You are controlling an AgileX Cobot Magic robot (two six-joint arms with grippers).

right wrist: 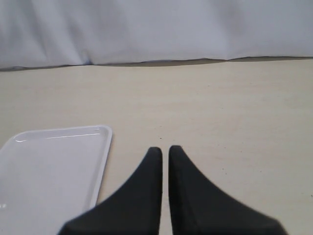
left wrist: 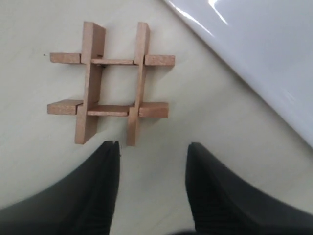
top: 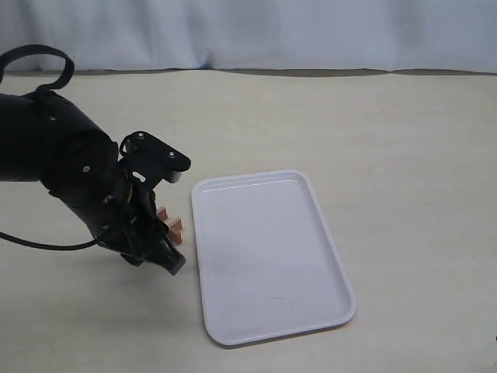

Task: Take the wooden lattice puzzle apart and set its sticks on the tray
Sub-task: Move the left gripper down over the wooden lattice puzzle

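The large white rectangular plastic tray [top: 264, 256] is lying on the beige tabletop [top: 388, 140] and showing bare white floor from rim to rim, while the small reddish-brown wooden lattice puzzle [left wrist: 111, 83] is sitting on the table just outside the tray's long edge, its four notched sticks [left wrist: 90, 83] interlocking in a hash shape. The black left gripper [left wrist: 152, 147] is angling down over the puzzle beside that edge, its jaws standing partly open and gripping nothing. The black right gripper [right wrist: 165, 149] is hovering well away from the tray, its fingers nearly meeting and carrying nothing.
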